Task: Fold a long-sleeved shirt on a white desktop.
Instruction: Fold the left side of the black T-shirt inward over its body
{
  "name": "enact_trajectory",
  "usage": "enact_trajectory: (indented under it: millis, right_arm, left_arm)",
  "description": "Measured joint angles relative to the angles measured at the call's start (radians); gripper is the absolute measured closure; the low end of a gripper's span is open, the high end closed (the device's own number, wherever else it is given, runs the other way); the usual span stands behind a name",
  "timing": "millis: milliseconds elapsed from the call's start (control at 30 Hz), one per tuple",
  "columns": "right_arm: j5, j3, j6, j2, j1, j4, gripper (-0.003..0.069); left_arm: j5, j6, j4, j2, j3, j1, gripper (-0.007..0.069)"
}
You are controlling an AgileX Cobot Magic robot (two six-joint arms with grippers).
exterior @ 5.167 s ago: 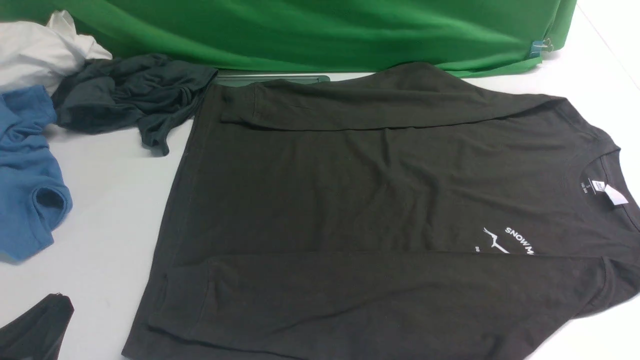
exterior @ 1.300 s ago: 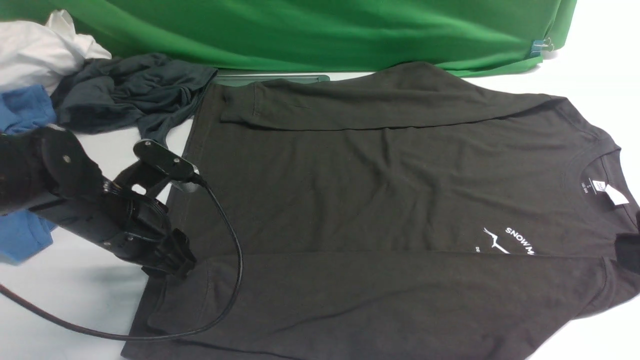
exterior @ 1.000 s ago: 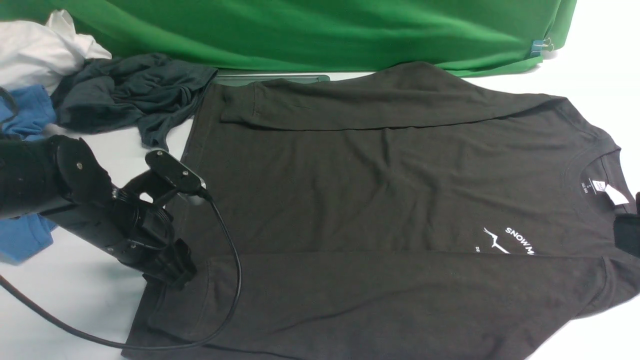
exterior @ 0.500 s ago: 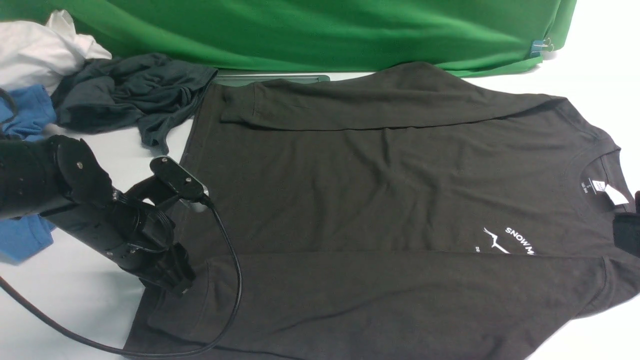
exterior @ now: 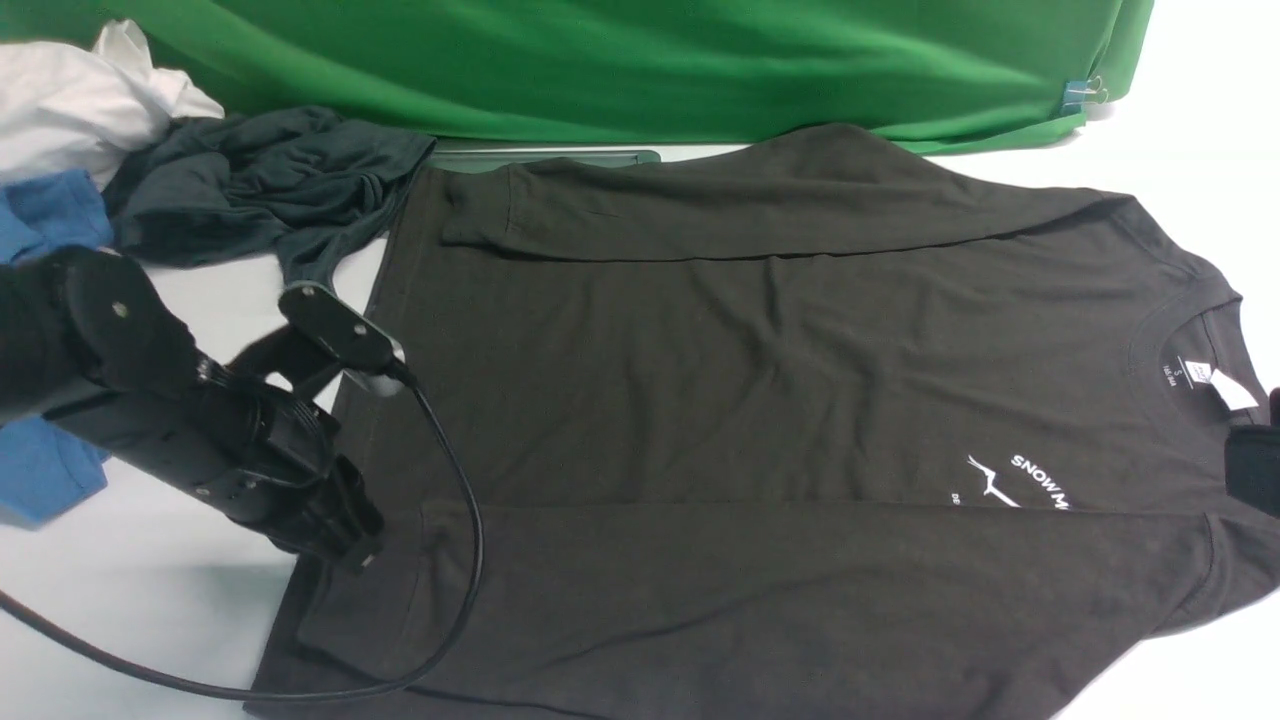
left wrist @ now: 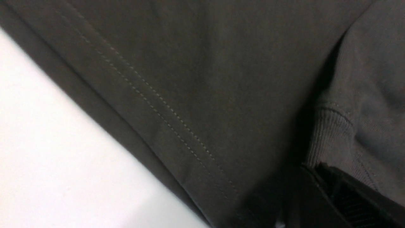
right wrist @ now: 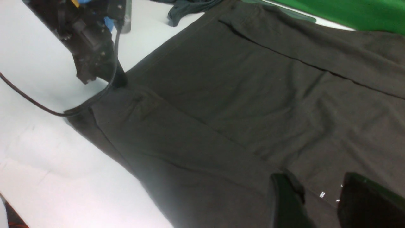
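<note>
The shirt [exterior: 760, 400] is soft, light, limp cotton that I expect to sag and drag on the counter [exterior: 180, 610], so I take it by firmer edges: cuff, hem, shoulder. My left fingers [exterior: 340, 525] are clenched on the near sleeve's ribbed cuff [left wrist: 332, 133] by the hem. My right fingers [right wrist: 284, 202] stand apart, grasping nothing, near the white print [exterior: 1020, 480]. Black-brown, it lies flat, collar [exterior: 1180, 320] toward the counter's right edge, both sleeves folded across the body.

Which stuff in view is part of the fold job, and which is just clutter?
Job: long-sleeved shirt, white desktop, left gripper, right gripper.
Clutter: teal-grey garment, blue tee, white cloth, green backdrop.
</note>
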Motion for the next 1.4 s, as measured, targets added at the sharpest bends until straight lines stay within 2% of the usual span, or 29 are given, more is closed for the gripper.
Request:
enact_trajectory:
  millis: [300,433,600,733,833,933,1000,1267,1333,1400]
  right_arm:
    - [0.02,0.0,0.012,0.012,0.0,-0.012,0.0421]
    - [0.115,0.0,0.03,0.155,0.0,-0.057,0.0419]
    - [0.121,0.0,-0.022,0.361,0.0,-0.073,0.0414]
    - [0.119,-0.025,-0.048,0.492,0.0,-0.131,0.0358]
    - [0.101,-0.061,-0.063,0.611,-0.019,-0.217,0.0223]
    - [0.055,-0.078,-0.137,0.701,-0.062,-0.239,0.0151]
    - [0.011,-0.082,-0.183,0.749,-0.086,-0.244,0.0136]
    - [-0.071,-0.121,-0.368,0.957,-0.142,-0.253,0.0127]
    - [-0.083,-0.16,-0.47,1.024,-0.142,-0.238,0.0127]
    - [-0.088,-0.187,-0.519,1.058,-0.142,-0.232,0.0128]
  left_arm:
    - [0.042,-0.009,-0.002,-0.017,0.0,0.0,0.0593]
    - [0.055,-0.043,-0.003,-0.052,0.0,-0.01,0.0593]
    - [0.088,-0.064,0.001,-0.129,0.0,-0.061,0.0593]
    - [0.111,-0.115,0.008,-0.186,0.0,-0.098,0.0593]
    - [0.149,-0.162,0.04,-0.231,0.0,-0.105,0.0593]
    - [0.154,-0.18,0.049,-0.265,0.0,-0.105,0.0593]
    - [0.154,-0.182,0.049,-0.288,0.0,-0.105,0.0593]
    - [0.155,-0.183,0.038,-0.392,0.0,-0.105,0.0593]
    - [0.155,-0.183,0.026,-0.43,0.0,-0.105,0.0593]
    - [0.155,-0.183,0.025,-0.446,0.0,-0.105,0.0593]
